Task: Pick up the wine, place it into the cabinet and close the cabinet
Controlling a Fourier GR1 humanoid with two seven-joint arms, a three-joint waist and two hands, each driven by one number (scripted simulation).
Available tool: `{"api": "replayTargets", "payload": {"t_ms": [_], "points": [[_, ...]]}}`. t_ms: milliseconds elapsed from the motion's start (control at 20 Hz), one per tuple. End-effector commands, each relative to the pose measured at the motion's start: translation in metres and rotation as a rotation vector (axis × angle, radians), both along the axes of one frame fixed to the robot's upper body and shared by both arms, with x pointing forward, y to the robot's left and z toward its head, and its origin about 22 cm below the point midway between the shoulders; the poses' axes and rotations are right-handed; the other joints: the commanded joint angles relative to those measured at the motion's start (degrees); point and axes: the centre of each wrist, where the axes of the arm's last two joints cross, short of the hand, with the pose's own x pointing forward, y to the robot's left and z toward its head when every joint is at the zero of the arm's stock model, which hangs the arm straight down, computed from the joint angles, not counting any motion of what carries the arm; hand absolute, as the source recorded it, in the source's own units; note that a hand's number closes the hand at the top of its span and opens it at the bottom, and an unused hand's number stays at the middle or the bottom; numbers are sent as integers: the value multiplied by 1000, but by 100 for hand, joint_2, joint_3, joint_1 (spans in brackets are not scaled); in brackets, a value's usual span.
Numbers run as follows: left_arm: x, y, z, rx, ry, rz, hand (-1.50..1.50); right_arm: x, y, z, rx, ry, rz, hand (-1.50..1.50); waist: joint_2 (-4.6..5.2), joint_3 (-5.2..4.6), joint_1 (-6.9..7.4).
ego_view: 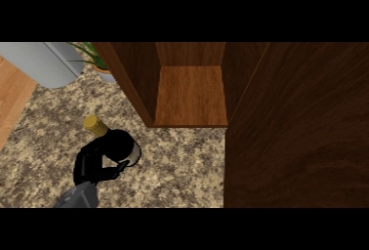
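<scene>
Counter (180, 166) lies open between my left hand (92, 165) and the cabinet (191, 97) shelf's front edge. My fingers curl round the wine (116, 142): dark, yellow-capped.

One wine bottle (117, 142); one hand (89, 165); one cabinet (192, 97); one potted plant (99, 62); one grey cylinder (43, 61).

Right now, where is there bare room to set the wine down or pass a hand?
The cabinet shelf is bare between its side walls. Bare counter lies between the wine bottle, held by the left hand, and the open cabinet door. It is crowded at the far left, where the grey appliance and potted plant stand together.
</scene>
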Motion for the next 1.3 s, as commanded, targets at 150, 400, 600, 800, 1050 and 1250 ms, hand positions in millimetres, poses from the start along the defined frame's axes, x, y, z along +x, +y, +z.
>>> {"api": "replayTargets", "payload": {"t_ms": [150,400,600,800,1050,1250], "points": [[-103,-11,-45,-32,44,-142,150,-9,2,5,-5,13,-19,-150,-33,-13,147],[-102,-11,-35,-63,-39,-152,150,-2,2,-1,-4,13,-27,-150,-13,-14,119],[-105,-9,-24,-115,-101,-209,150,-15,-11,-7,2,13,-10,-150,-22,-7,79],[-96,-14,9,-95,-176,-222,150,-3,-7,-6,19,17,-32,-150,-17,-5,117],[-91,-55,44,-126,-190,-250,150,-4,2,2,24,-6,3,-150,-4,-13,69],[-90,-42,88,-112,-208,-264,150,-2,0,-15,6,23,-6,-150,1,-12,59]]}}
